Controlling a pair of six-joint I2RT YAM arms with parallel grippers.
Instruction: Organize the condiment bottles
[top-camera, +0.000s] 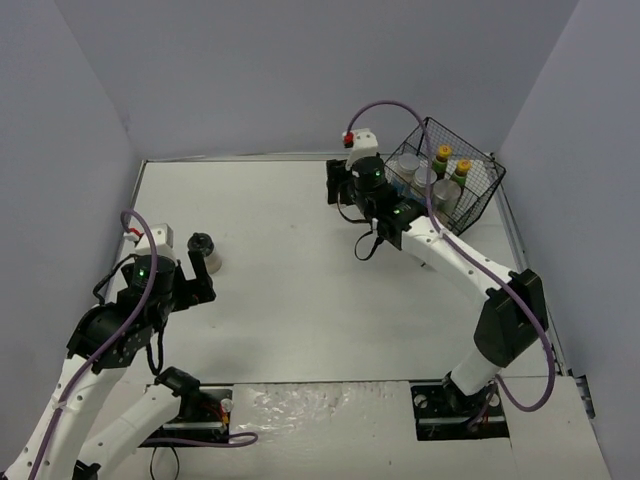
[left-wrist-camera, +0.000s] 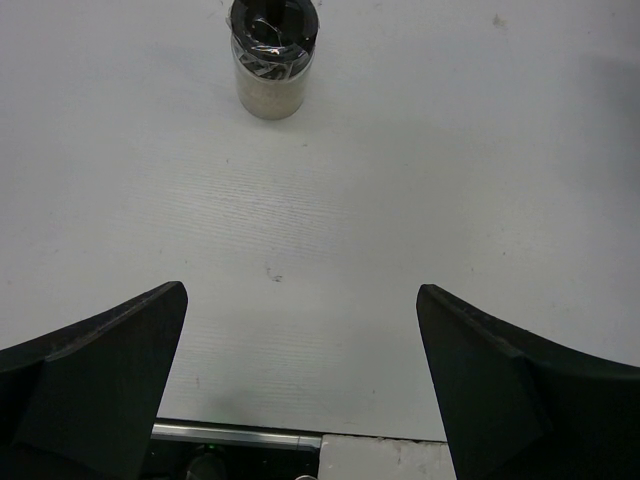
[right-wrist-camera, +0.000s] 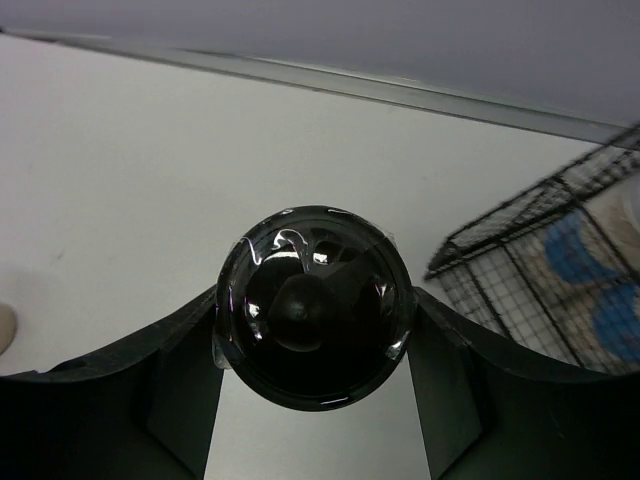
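Two shakers not yet in wire basket (top-camera: 482, 196) | right gripper (right-wrist-camera: 315, 375) closed round one black-capped shaker (right-wrist-camera: 315, 300), just beside basket at table's far-right corner, judged staged for drop-in | left gripper (left-wrist-camera: 300, 390) spread wide, empty, facing other shaker (left-wrist-camera: 272, 60) near left edge, judged lining up pickup.

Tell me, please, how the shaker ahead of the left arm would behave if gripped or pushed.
The shaker looks rigid, so it should keep its shape when gripped. Its glossy cap may be slippery. Upright and squat, it would probably slide under a low push; tipped, its round body could roll.
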